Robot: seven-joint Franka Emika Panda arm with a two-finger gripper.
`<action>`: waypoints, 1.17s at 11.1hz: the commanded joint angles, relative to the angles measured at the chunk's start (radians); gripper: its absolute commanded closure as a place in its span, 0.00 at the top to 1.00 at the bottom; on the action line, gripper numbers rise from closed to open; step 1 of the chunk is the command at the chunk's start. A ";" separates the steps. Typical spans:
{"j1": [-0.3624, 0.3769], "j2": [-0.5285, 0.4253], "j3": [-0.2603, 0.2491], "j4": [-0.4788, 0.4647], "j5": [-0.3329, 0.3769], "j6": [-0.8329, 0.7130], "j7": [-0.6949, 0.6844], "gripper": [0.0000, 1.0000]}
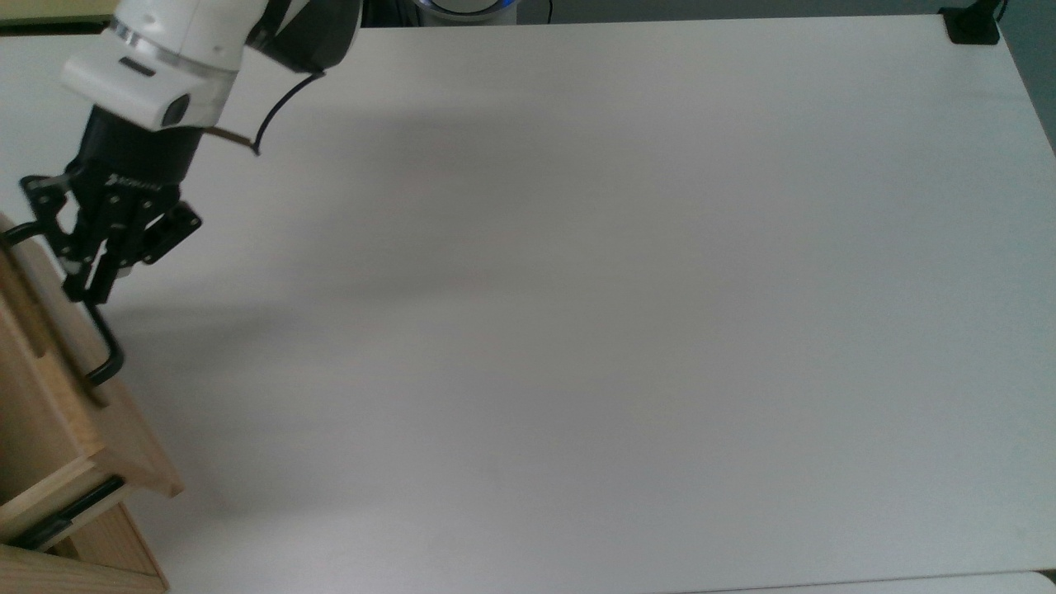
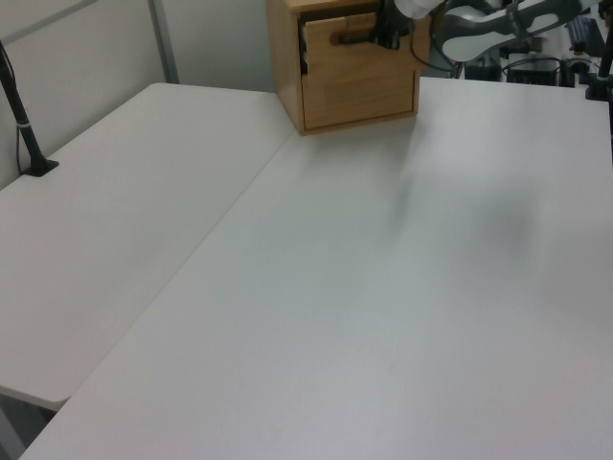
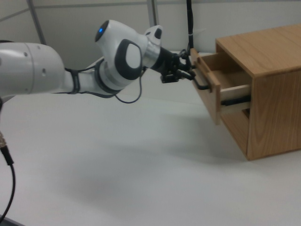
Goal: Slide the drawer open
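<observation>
The pine drawer (image 3: 207, 83) stands pulled partway out of the wooden cabinet (image 3: 275, 101), and its black side rail (image 3: 235, 100) is exposed. My gripper (image 3: 190, 75) is shut on the black bar handle (image 3: 201, 84) at the drawer's front. At the top view's left edge, the gripper (image 1: 80, 285) pinches the handle (image 1: 106, 355) near its upper half, with the drawer front (image 1: 58, 363) jutting over the table. In the left view the drawer (image 2: 356, 59) sits at the top of the cabinet (image 2: 287, 67), with the gripper (image 2: 378, 36) on the handle's right end.
The white table (image 1: 577, 313) stretches wide to the top view's right of the cabinet. A black clamp (image 1: 972, 25) sits at its far right corner. In the left view a black post (image 2: 21, 115) stands at the left table's edge. My arm (image 3: 70, 77) reaches in from the right view's left.
</observation>
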 commanded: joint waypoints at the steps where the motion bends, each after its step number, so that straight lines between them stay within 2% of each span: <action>1: 0.037 -0.210 0.059 -0.198 0.000 -0.068 0.070 0.00; 4: 0.086 -0.283 0.075 -0.256 0.001 -0.145 0.098 0.00; 6: 0.090 -0.306 0.090 -0.290 0.001 -0.157 0.122 0.00; 9: 0.084 -0.297 0.101 -0.273 0.001 -0.174 0.147 0.02; 10: 0.081 -0.289 0.101 -0.253 0.010 -0.175 0.193 0.27; 11: 0.083 -0.283 0.101 -0.247 0.070 -0.177 0.351 0.78; 12: 0.087 -0.283 0.103 -0.247 0.095 -0.182 0.459 1.00; 13: 0.089 -0.283 0.145 -0.229 0.130 -0.305 0.636 1.00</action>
